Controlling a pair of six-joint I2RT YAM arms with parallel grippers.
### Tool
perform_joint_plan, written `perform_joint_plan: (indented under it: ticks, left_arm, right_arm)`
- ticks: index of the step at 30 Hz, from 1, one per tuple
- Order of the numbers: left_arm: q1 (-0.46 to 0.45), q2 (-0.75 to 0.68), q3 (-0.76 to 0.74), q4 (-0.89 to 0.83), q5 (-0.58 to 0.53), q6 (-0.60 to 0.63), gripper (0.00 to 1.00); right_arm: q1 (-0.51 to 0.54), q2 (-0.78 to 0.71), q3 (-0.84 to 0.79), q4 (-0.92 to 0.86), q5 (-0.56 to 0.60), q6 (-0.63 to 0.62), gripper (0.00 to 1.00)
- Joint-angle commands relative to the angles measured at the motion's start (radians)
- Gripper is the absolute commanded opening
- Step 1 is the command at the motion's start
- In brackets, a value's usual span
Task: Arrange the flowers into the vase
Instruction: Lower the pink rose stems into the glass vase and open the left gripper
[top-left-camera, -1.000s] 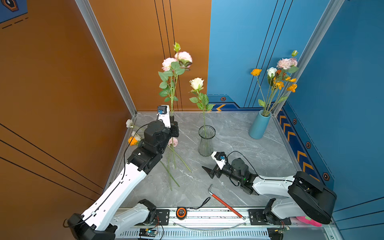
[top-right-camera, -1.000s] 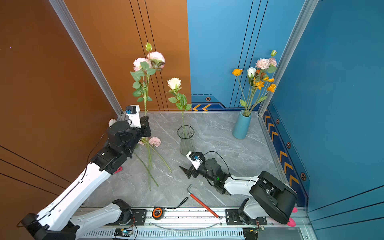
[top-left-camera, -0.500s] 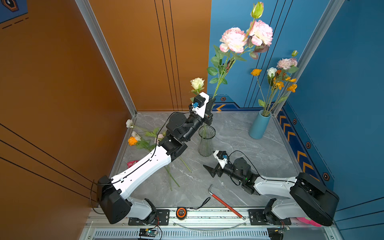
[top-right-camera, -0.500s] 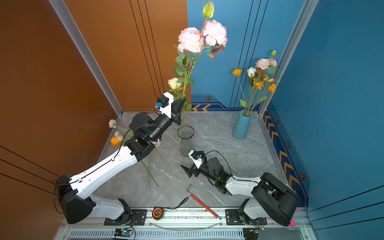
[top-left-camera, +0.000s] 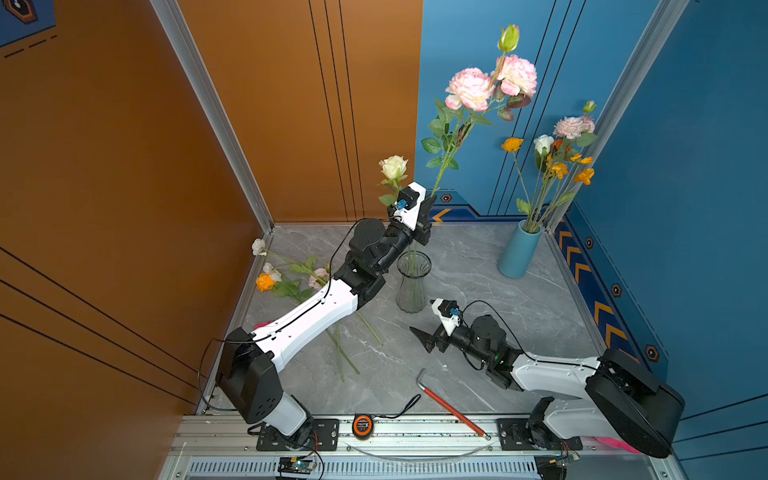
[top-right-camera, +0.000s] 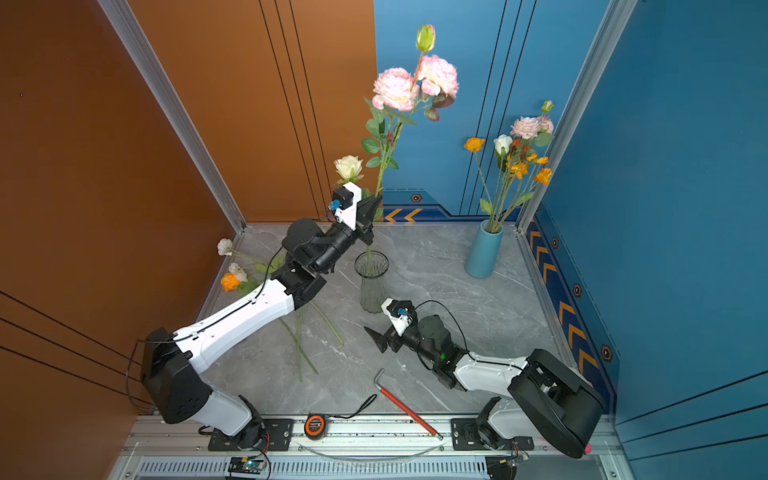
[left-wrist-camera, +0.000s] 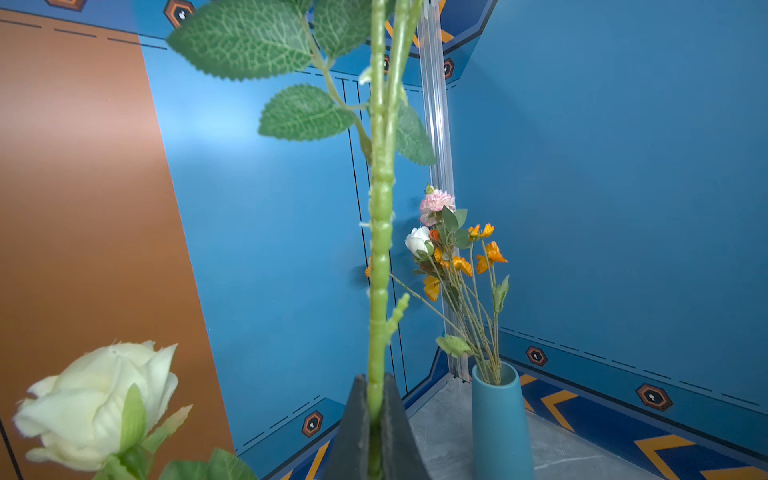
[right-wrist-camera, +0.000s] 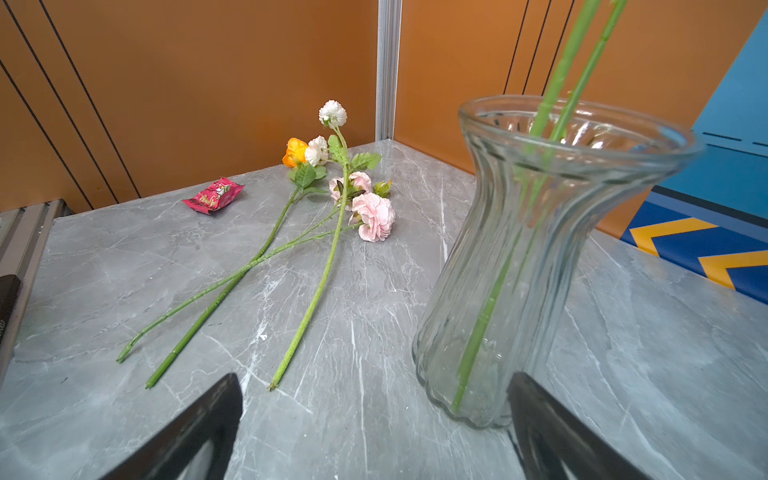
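Pink flower (top-left-camera: 469, 88) swung over vase (top-left-camera: 412, 286) | blooms (top-right-camera: 395, 88): both top views only | left end effector (left-wrist-camera: 375, 386) clenching stem (left-wrist-camera: 380, 249) | right end effector (right-wrist-camera: 374, 376) released

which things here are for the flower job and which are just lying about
Job: clear ribbed glass vase; cream rose in it; pink-bloomed green stem in left gripper; loose flowers on grey table.
Lying about: red-handled hex key; orange tape measure; pink snack wrapper; filled blue vase.

High top views and the close right wrist view share the vase (top-left-camera: 412, 291).
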Motion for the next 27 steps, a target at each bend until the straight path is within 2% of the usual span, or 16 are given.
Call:
perform_joint_plan:
  ticks: [1, 6, 14, 22, 25, 27]
  left_arm:
    - [0.014, 0.014, -0.064, 0.03, 0.055, -0.002, 0.0]
    - [0.015, 0.039, -0.17, 0.142, 0.118, 0.059, 0.0]
    - [0.009, 0.092, -0.275, 0.248, 0.084, 0.071, 0.0]
    - [0.006, 0.077, -0.353, 0.264, 0.02, 0.07, 0.0]
    - [0.017, 0.07, -0.371, 0.262, 0.012, 0.049, 0.07]
    - [0.026, 0.075, -0.38, 0.263, 0.013, 0.031, 0.07]
  right_arm:
    - [-0.006, -0.04, -0.016, -0.007, 0.014, -0.012, 1.0]
    - [-0.017, -0.046, -0.02, -0.022, 0.029, -0.023, 1.0]
    - [-0.039, 0.042, 0.001, 0.041, -0.016, 0.019, 1.0]
    - [-0.041, 0.02, 0.0, 0.025, -0.018, 0.022, 1.0]
    - [-0.04, 0.018, -0.002, 0.023, -0.016, 0.022, 1.0]
    - [-0.044, 0.02, -0.002, 0.026, -0.016, 0.023, 1.0]
